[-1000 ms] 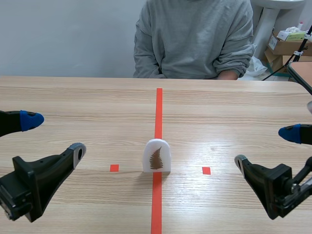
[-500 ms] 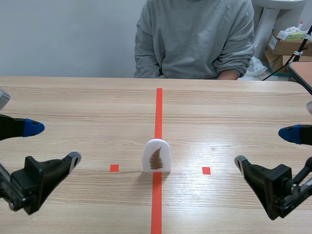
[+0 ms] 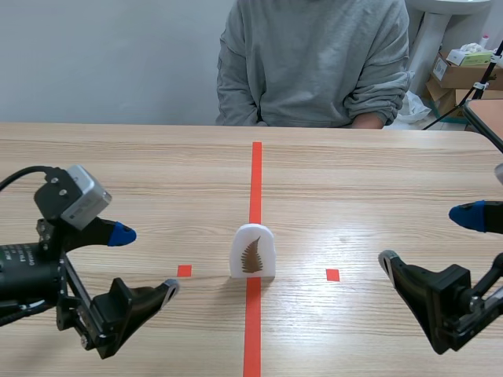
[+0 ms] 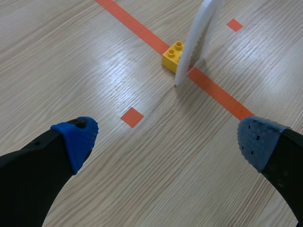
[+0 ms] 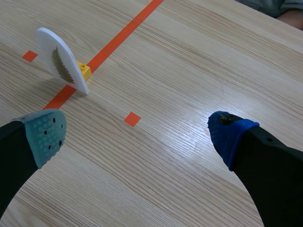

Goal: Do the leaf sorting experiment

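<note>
Behind the leaf card [image 3: 252,253], a yellow brick [image 4: 172,56]; person [image 3: 314,71] opposite.

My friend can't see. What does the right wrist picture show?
A white card with a brown leaf picture stands on the orange tape line, a yellow block at its base. The right gripper is open above the wooden table.

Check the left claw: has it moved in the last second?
Yes. The left claw has swung inward across the table, still open and short of the white leaf card, which has stayed put.
</note>
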